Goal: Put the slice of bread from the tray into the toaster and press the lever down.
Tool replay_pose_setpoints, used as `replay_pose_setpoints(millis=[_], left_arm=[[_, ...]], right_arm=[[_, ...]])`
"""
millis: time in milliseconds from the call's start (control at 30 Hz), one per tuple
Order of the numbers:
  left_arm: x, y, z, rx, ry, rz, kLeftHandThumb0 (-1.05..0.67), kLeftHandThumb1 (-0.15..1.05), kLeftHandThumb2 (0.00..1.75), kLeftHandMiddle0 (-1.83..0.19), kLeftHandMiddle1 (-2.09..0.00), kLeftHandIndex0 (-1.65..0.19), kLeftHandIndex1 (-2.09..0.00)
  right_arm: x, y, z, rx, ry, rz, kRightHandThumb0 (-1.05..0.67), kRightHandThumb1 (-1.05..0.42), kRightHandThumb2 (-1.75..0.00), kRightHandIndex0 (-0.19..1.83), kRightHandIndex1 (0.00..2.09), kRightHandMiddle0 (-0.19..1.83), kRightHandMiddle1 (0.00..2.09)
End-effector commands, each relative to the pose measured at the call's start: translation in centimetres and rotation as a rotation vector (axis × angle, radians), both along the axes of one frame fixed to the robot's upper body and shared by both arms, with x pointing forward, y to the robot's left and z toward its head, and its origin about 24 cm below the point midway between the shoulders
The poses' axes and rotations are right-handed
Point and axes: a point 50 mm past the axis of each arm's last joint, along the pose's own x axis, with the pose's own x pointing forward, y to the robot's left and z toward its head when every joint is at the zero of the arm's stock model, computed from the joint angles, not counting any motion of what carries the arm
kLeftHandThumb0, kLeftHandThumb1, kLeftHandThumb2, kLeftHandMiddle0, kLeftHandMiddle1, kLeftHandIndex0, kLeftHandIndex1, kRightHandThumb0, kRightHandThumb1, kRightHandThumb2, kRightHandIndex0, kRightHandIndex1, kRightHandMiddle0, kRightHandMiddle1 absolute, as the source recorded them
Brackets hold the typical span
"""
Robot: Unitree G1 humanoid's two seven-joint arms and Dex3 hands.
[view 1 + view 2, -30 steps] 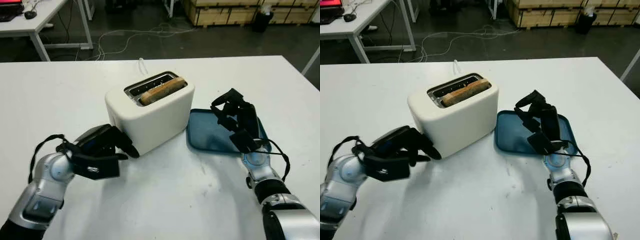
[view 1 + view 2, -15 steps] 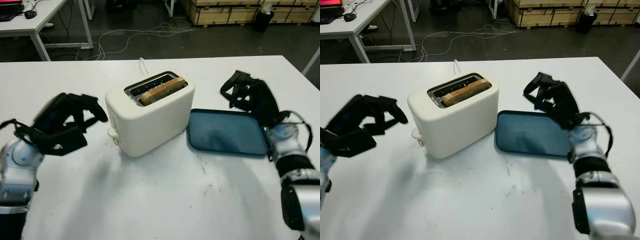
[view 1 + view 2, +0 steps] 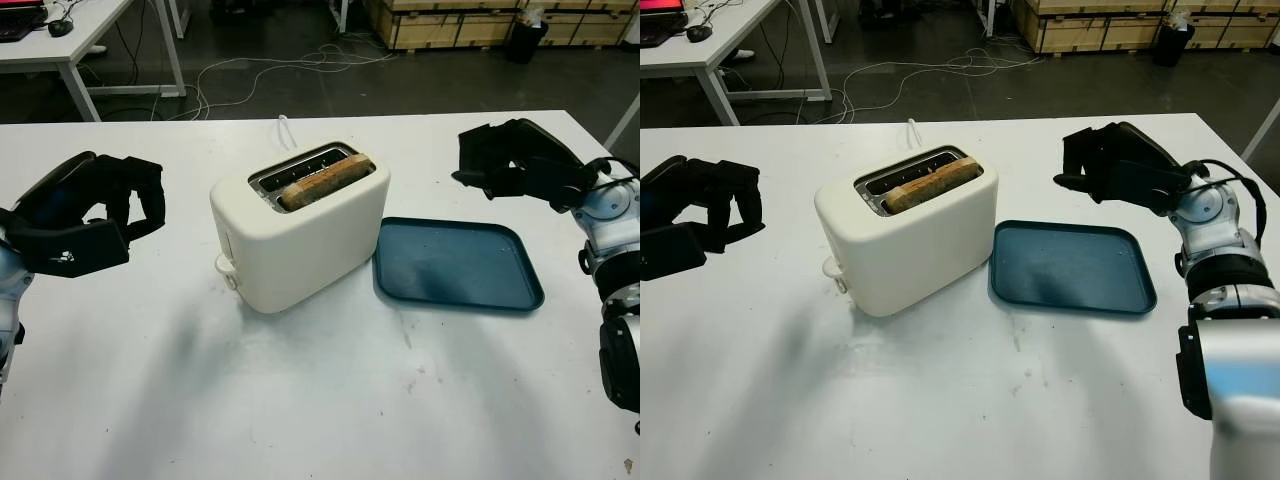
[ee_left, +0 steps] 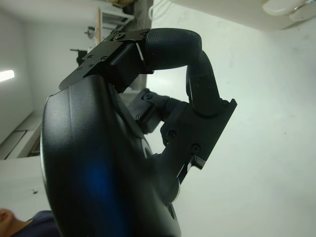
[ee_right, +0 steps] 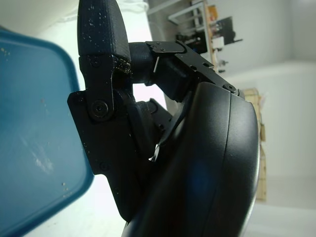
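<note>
The white toaster (image 3: pixel 300 235) stands mid-table with the slice of bread (image 3: pixel 322 180) sunk in its near slot. Its lever knob (image 3: pixel 226 268) sits low on the left end face. The blue tray (image 3: pixel 457 265) lies bare just right of the toaster. My left hand (image 3: pixel 120 205) hovers far left of the toaster, well apart from it, fingers curled on nothing. My right hand (image 3: pixel 490 165) hangs beyond the tray's far right corner, also curled and holding nothing. The left wrist view catches the lever knob (image 4: pixel 291 7) at its edge; the right wrist view shows the tray (image 5: pixel 34 138) beside the hand.
The toaster's white cord (image 3: pixel 285 130) trails toward the table's far edge. Past that edge are floor cables (image 3: pixel 270 70), another table (image 3: pixel 70 40) at the back left and wooden pallets (image 3: pixel 450 25) at the back right. Bare white tabletop (image 3: pixel 330 400) lies in front.
My left hand has drawn back from the toaster's lever end, up and to the left. My right hand has risen off the tray toward the far right. The lever knob now shows low.
</note>
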Motion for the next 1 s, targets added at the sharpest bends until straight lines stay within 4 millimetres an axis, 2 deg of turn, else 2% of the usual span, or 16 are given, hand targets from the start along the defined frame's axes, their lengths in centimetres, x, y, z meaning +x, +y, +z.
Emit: replay_pose_setpoints(millis=[0, 100, 400, 600, 733, 967], left_arm=[[0.27, 0.00, 0.64, -0.002, -0.041, 0.013, -0.22, 0.56, 0.67, -0.93, -1.75, -0.82, -1.57], [0.53, 0.15, 0.58, -0.017, -0.063, 0.033, -0.18, 0.56, 0.68, -0.95, -1.75, -0.82, -1.57], [0.85, 0.37, 1.11, -0.017, -0.091, 0.063, -0.14, 0.54, 0.68, -0.94, -1.75, -0.84, -1.52], [0.96, 0.28, 1.11, -0.021, -0.093, 0.062, -0.11, 0.54, 0.67, -0.95, -1.74, -0.86, -1.49], [0.99, 0.07, 1.09, -0.013, -0.091, 0.059, -0.10, 0.54, 0.66, -0.96, -1.74, -0.88, -1.46], [0.97, -0.15, 1.06, -0.020, -0.091, 0.045, -0.07, 0.53, 0.69, -0.96, -1.71, -0.90, -1.43]], right_arm=[[0.18, 0.33, 0.80, -0.011, -0.013, 0.031, -1.05, -0.92, -0.29, 1.27, 1.68, 1.16, 1.57], [0.14, 0.45, 0.84, -0.004, -0.006, 0.049, -1.05, -0.92, -0.24, 1.36, 1.60, 1.23, 1.55], [0.02, 0.07, 0.71, -0.026, -0.034, 0.019, -1.05, -0.92, -0.31, 1.45, 1.59, 1.32, 1.57], [-0.13, -0.14, 0.86, -0.012, -0.052, 0.020, -1.05, -0.92, -0.38, 1.48, 1.57, 1.30, 1.51], [-0.05, -0.17, 0.99, -0.002, -0.047, 0.014, -1.05, -0.92, -0.38, 1.48, 1.57, 1.31, 1.54], [-0.04, -0.20, 1.06, 0.006, -0.051, 0.012, -1.05, -0.92, -0.37, 1.53, 1.48, 1.36, 1.28]])
